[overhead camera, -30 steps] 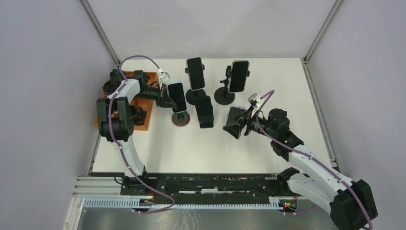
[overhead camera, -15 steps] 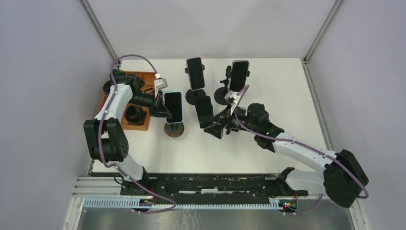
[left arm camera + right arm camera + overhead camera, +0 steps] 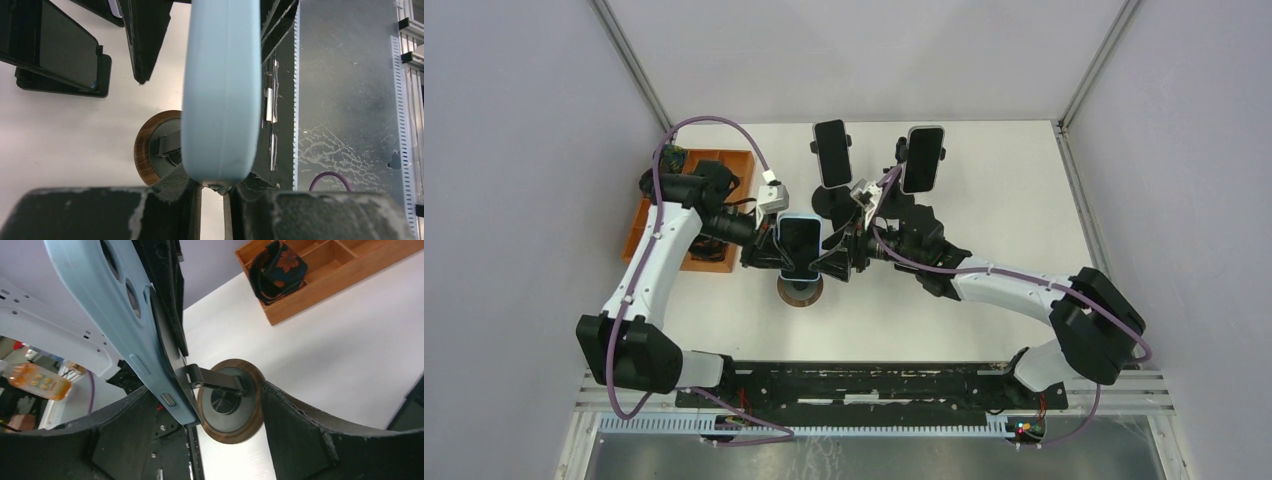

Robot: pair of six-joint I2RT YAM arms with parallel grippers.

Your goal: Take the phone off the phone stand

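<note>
The light-blue phone stands on a stand with a round wooden base near the table's middle. My left gripper is shut on the phone's edge from the left. In the left wrist view the phone sits pinched between my fingers, gripper, above the base. My right gripper is open at the phone's right. In the right wrist view it straddles the base and the phone's lower end. The stand's black arm still meets the phone's back.
Two more phones on stands stand at the back, and a dark phone sits just behind my right gripper. An orange wooden tray holding a dark bundle lies at the left.
My left gripper has carried the phone and its stand nearer. My right gripper has swung left across the table and now straddles the stand.
</note>
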